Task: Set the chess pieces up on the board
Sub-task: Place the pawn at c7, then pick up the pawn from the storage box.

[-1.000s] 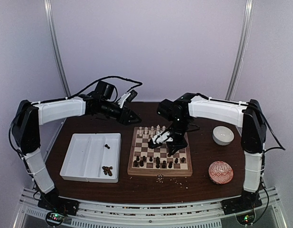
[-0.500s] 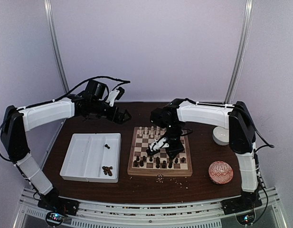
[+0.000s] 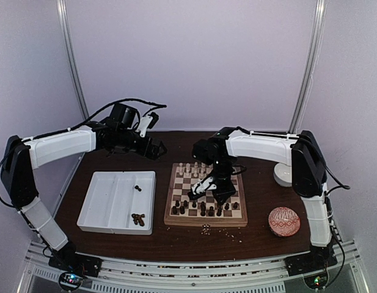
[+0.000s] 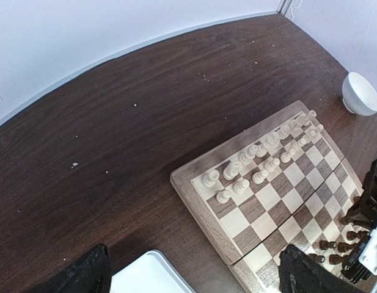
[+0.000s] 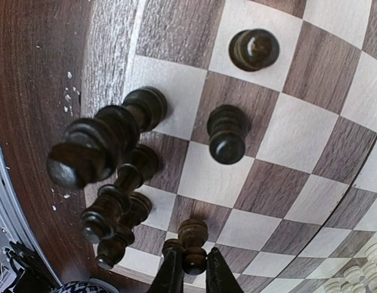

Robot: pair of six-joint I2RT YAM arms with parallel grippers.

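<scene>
The board (image 3: 170,216) lies mid-table with cream chess pieces (image 3: 194,166) along its far rows and dark chess pieces (image 3: 203,210) along its near rows. My right gripper (image 3: 214,190) hangs low over the dark side. In the right wrist view its fingers (image 5: 172,274) are shut on the head of a small dark pawn (image 5: 194,247) that stands upright on a square, with other dark pieces (image 5: 228,135) close around it. My left gripper (image 3: 155,148) is open and holds nothing, hovering left of the board's far corner (image 4: 194,196); both fingertips (image 4: 84,274) stand far apart.
A white divided tray (image 3: 102,207) left of the board holds a few dark pieces (image 3: 137,219). A white bowl (image 3: 286,175) and a patterned bowl (image 3: 283,221) stand to the right. Pale crumbs (image 3: 206,229) lie by the board's near edge.
My left gripper pulled back left from the board's far corner and opened wide. My right gripper lowered over the same part of the board; both have stayed put over the last half second.
</scene>
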